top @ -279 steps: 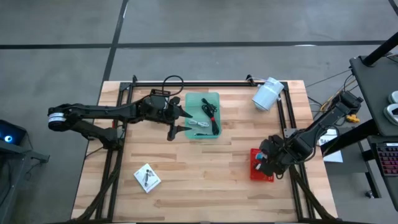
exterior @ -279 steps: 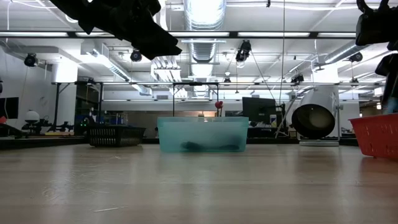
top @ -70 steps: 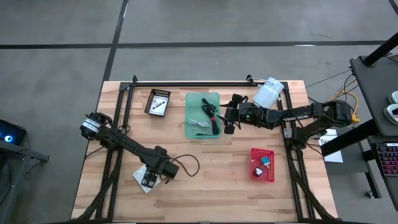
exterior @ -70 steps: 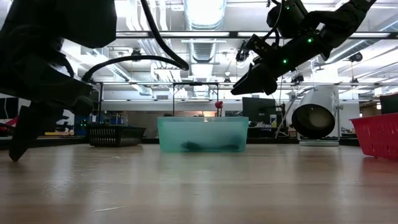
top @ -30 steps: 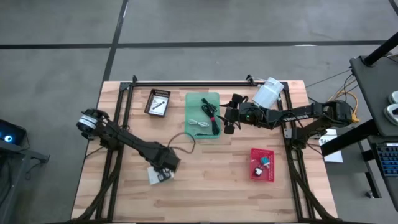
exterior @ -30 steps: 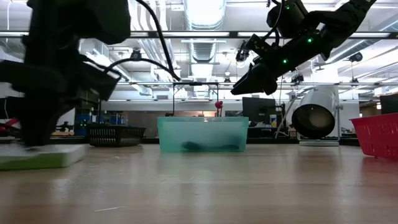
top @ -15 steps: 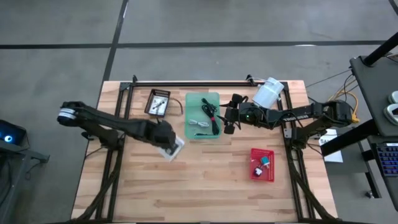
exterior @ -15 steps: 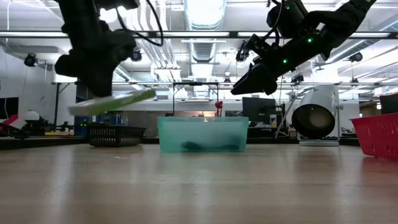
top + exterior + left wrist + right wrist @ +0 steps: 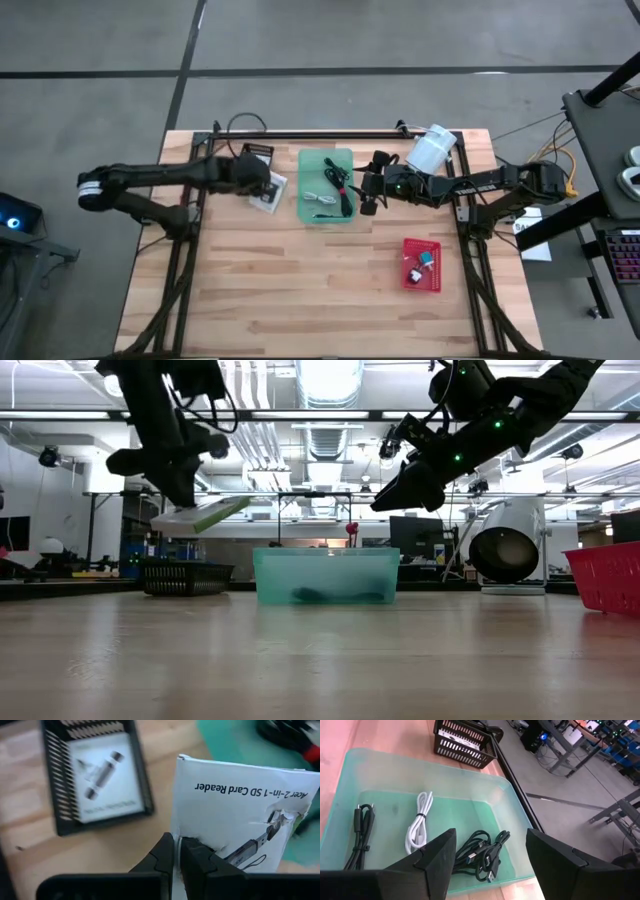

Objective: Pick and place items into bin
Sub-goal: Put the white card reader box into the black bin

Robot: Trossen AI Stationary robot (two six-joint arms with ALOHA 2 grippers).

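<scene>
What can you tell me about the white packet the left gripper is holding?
The white packet is a flat square card pack printed "Acer 2-in-1 SD Card Reader" with a picture of the reader. The left gripper is shut on its edge, holding it tilted in the air between the black basket and the green bin.

Crowded at twelve o'clock by black basket (image 9: pixel 257 158), green bin (image 9: pixel 327 186) and white cylinder (image 9: pixel 431 150); red basket (image 9: pixel 421 266) at four; bare boards (image 9: pixel 300 300) toward six.
</scene>
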